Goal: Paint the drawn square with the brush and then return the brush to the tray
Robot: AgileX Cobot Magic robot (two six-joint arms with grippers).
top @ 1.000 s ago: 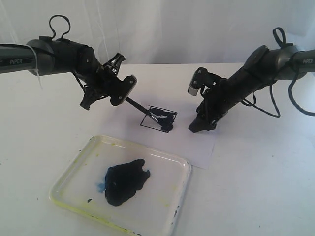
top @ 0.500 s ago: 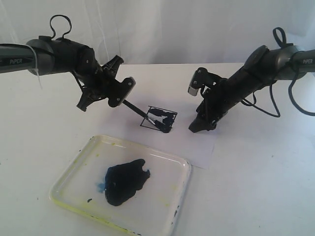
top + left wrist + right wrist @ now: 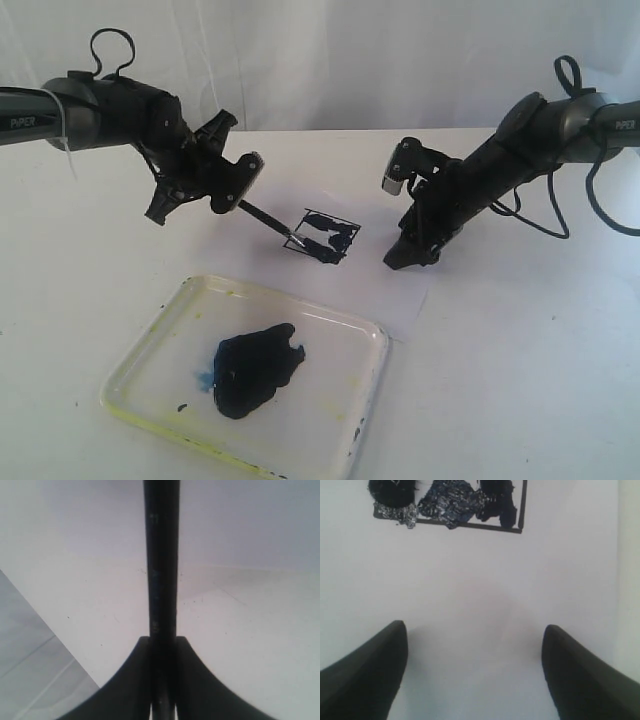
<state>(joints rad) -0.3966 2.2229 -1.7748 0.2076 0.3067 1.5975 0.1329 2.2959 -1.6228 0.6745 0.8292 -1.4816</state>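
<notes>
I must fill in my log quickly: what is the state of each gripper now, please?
Left gripper: closed on the brush, gripping its handle.
Right gripper: open, holding nothing.

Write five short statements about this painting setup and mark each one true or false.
1. The left gripper is shut on the brush. True.
2. The brush lies in the tray. False: it is held in the air at a slant, with its tip down at the square on the paper.
3. The square is only partly painted, with white gaps between the dark patches. True.
4. The right gripper is clamped on a second brush. False: its jaws stand wide apart over the paper and hold nothing.
5. A dark paint puddle sits in the middle of the tray. True.
</notes>
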